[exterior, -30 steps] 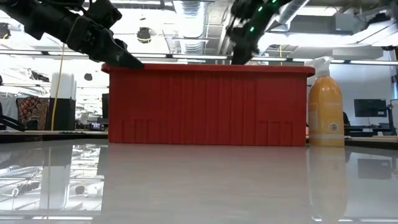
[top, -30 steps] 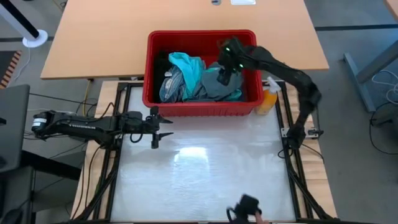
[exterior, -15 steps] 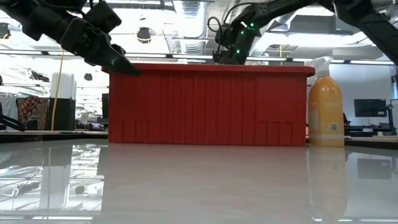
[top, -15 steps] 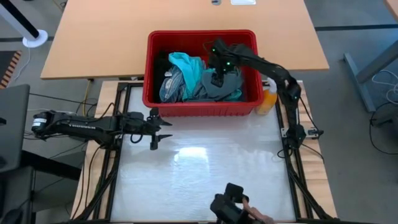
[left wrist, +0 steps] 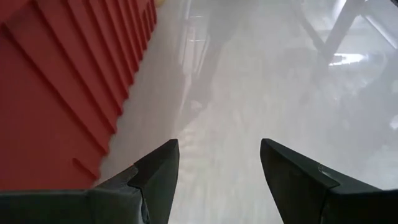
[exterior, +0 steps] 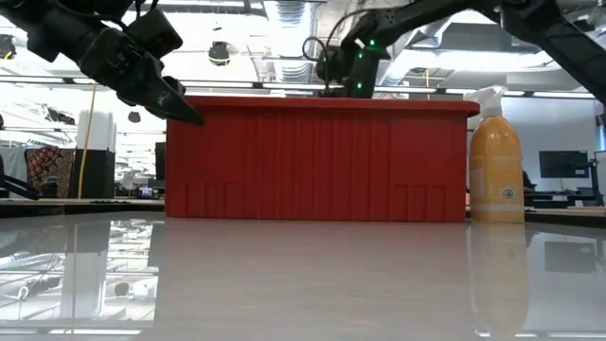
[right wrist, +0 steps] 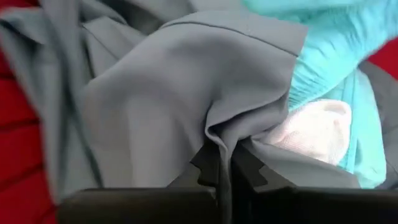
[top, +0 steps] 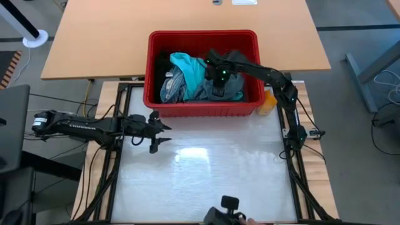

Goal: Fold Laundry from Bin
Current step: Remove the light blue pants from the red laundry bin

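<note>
The pale worktop [top: 206,169] carries the red bin [top: 203,107] at its far edge, with the slotted front wall facing the low camera. Inside the bin lies the laundry [top: 197,81], heaped loosely: a bright teal garment [top: 187,65] toward the middle-left, a blue-grey striped cloth [top: 172,87] near the left front, something black [top: 161,62] against the left wall, and a dull grey-green garment [right wrist: 149,106] over the right half, with more teal and a bit of white cloth [right wrist: 314,130] beside it in the right wrist view.

The right gripper [top: 217,80] reaches down into the bin over the grey-green garment; its jaws are closed tight, pinching a raised fold of that garment between them.

An orange spray bottle [exterior: 496,166] stands upright just beside the bin's right end, outside it.

The left gripper [left wrist: 217,171] hovers above the worktop just in front of the bin's left front corner, jaws about half open and holding nothing.
</note>
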You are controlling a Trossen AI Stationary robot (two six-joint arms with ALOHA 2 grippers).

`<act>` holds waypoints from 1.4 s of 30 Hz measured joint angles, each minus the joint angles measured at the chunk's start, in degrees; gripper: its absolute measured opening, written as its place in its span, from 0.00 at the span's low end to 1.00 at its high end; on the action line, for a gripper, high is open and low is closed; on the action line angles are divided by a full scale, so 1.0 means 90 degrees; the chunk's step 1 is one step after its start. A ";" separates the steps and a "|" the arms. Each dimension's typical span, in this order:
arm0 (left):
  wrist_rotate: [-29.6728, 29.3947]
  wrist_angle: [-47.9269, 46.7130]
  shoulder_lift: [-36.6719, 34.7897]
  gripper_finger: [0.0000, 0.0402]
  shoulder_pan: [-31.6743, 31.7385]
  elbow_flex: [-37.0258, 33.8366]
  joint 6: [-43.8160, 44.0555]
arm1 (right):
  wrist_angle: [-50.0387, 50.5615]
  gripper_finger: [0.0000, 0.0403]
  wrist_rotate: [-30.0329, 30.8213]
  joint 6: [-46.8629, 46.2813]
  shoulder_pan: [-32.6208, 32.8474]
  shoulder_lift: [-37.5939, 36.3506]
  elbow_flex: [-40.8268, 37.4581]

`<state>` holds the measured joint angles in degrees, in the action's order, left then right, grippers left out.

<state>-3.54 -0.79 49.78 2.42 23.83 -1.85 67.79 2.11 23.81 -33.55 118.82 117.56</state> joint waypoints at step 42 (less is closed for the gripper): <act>0.0006 0.0939 -0.0002 0.54 -0.0751 -0.0523 0.0746 | -0.6137 0.08 0.2930 -0.0812 0.2500 -0.3577 0.0002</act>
<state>-3.49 7.67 49.76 -4.34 19.13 4.87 12.55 28.48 16.50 -11.05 86.63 117.58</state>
